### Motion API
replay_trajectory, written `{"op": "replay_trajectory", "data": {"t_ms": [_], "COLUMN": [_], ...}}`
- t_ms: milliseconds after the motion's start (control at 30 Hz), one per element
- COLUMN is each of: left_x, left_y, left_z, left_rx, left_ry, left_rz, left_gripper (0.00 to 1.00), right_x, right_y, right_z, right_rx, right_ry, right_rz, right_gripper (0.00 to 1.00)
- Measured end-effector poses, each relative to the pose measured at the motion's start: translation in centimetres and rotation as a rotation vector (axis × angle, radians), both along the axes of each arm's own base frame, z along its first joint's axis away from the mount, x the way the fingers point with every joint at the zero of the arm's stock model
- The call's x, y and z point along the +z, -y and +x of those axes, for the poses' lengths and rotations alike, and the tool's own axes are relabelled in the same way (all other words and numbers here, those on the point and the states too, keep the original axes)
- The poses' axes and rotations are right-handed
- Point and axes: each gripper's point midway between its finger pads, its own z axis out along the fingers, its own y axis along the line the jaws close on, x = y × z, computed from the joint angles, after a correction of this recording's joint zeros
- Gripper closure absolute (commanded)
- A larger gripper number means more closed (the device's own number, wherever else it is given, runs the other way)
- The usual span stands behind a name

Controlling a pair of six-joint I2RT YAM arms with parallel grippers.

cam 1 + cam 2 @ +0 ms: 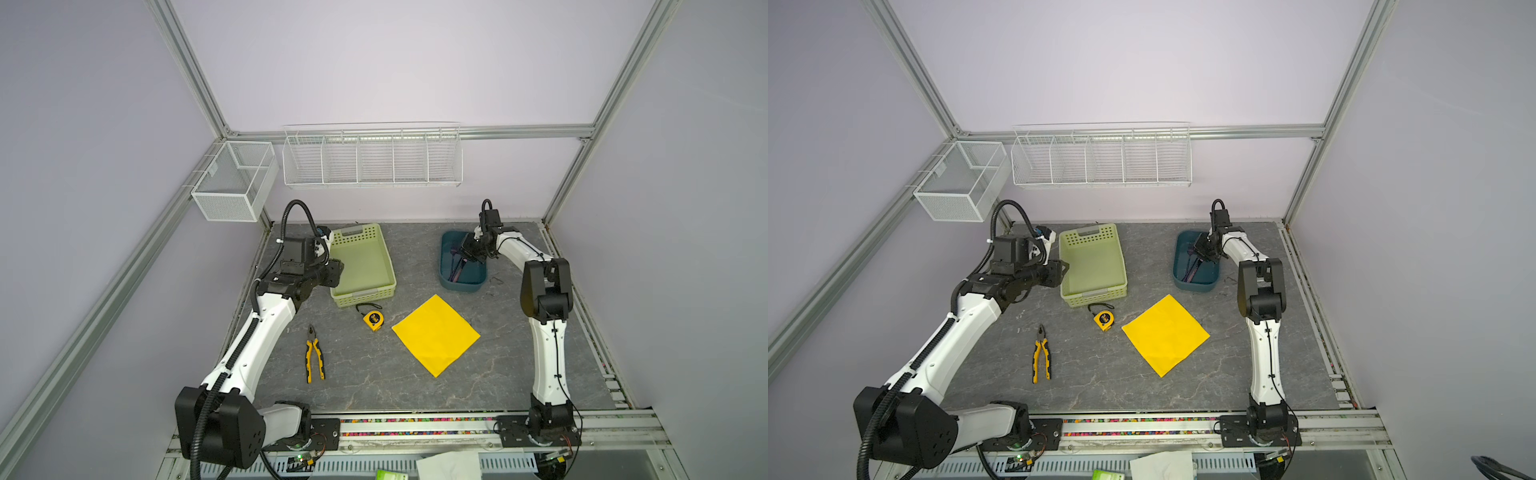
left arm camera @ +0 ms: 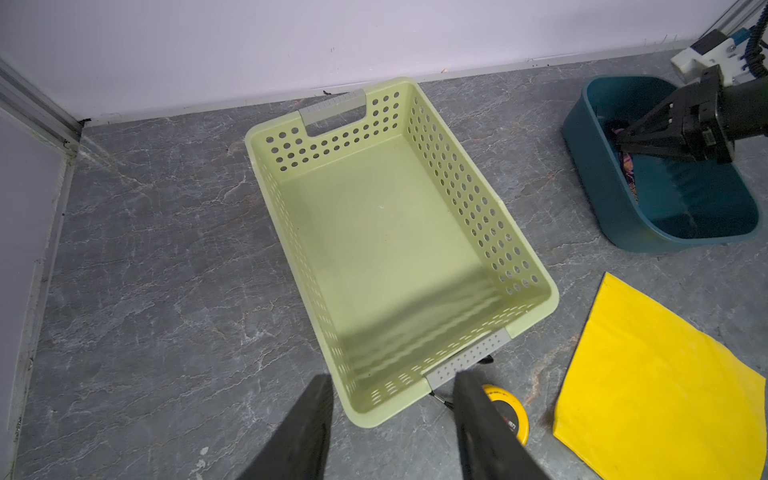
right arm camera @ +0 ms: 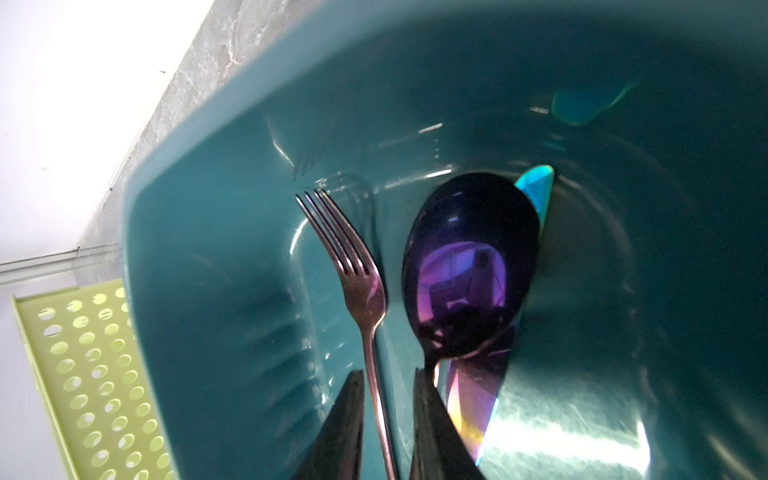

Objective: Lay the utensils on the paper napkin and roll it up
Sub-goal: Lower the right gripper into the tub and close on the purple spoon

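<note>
Inside teal bin (image 3: 208, 257): fork (image 3: 362, 291); spoon (image 3: 469, 266)

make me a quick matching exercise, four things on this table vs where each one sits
Things:
1. fork
2. napkin
3. pliers
4. tape measure

Places:
a. just in front of the green basket
b. furthest left of the four
c. inside the blue tub
d. spread flat on the table, in front of the blue tub

Pairs: 1-c, 2-d, 3-b, 4-a
</note>
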Motion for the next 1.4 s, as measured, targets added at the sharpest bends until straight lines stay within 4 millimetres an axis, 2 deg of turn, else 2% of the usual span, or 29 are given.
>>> {"op": "replay_trajectory", "data": {"t_ms": [567,833,1033,1400], "left_x": [0.0,0.0,0.0,0.0], "left_y": [0.0,0.0,-0.1,-0.1], "left_z": [0.0,0.0,0.0,0.0], "left_rx": [0.000,0.001,0.003,0.006], "left_ry": [0.000,0.000,0.001,0.001], "left_rz": [0.000,0.001,0.002,0.004], "left_gripper": [0.52,0.52,0.52,0.52], "right_x": [-0.3,-0.2,0.6,-1.2], "right_y": [1.8,1.5,1.3,1.0], "right_z": [-1.1,-1.1,-0.3,-0.1], "right_rx": [-0.015,-0.009,-0.012,-0.002], "right_ry": [-0.047,-0.047,-0.019,-0.044], "right_rz": [-0.167,-0.167,-0.161,-0.159], "right_gripper": [0.72,0.76,0.77,0.78]}}
